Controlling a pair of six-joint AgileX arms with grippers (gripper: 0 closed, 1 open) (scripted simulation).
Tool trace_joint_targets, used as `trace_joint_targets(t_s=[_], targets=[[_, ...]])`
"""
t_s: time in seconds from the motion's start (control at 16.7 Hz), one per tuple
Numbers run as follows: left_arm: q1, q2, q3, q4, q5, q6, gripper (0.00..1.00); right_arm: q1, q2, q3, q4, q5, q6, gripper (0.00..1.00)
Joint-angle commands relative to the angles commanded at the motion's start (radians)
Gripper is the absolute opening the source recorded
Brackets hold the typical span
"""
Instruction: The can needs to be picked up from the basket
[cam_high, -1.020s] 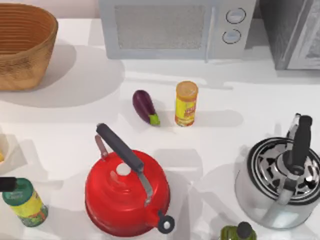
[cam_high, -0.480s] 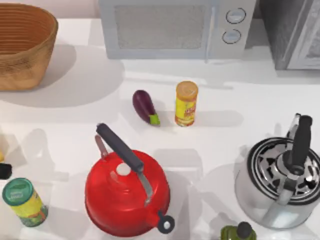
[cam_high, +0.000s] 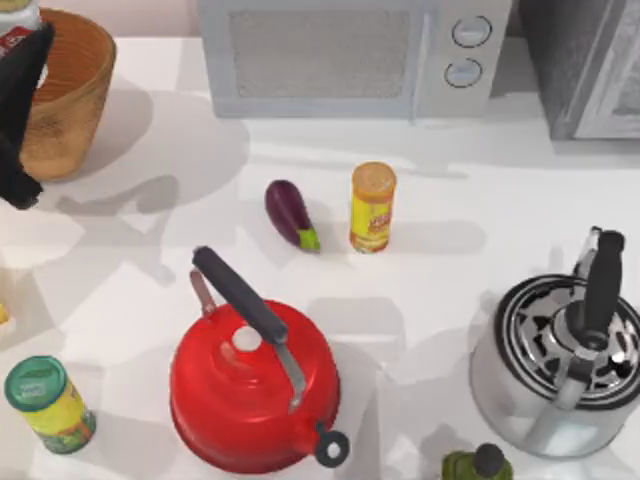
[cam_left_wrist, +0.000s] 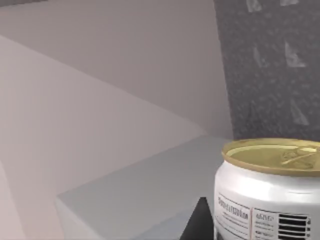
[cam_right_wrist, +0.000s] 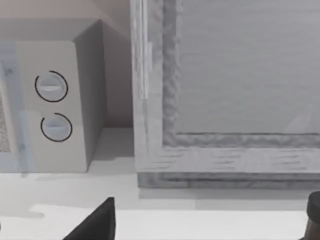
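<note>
White tabletop (cam_high: 480, 200) was spread below; at its far left corner the can (cam_high: 15, 22) was held upright, its axis vertical, above the basket (cam_high: 75, 90), clamped by the left gripper (cam_high: 22, 60) on a steeply raised arm.

Left arm: raised at the top view's far-left edge.
Left pincer (cam_high: 14, 45): clamped on the can (cam_left_wrist: 270, 190).
</note>
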Motion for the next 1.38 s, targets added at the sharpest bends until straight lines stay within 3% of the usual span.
trace_joint_targets(t_s=[0.36, 0.72, 1.02, 1.38], targets=[[-0.03, 0.788, 0.281, 0.364, 0.419, 0.025, 0.0, 0.0, 0.0, 0.0, 0.0, 0.0, 0.0, 1.0], [-0.098, 1.371, 0.461, 0.651, 0.7, 0.023, 0.0, 0.0, 0.0, 0.0, 0.0, 0.0, 0.0, 1.0], [-0.16, 1.576, 0.516, 0.777, 0.805, 0.012, 0.0, 0.0, 0.0, 0.0, 0.0, 0.0, 0.0, 1.0], [-0.166, 1.586, 0.518, 0.783, 0.811, 0.01, 0.0, 0.0, 0.0, 0.0, 0.0, 0.0, 0.0, 1.0]])
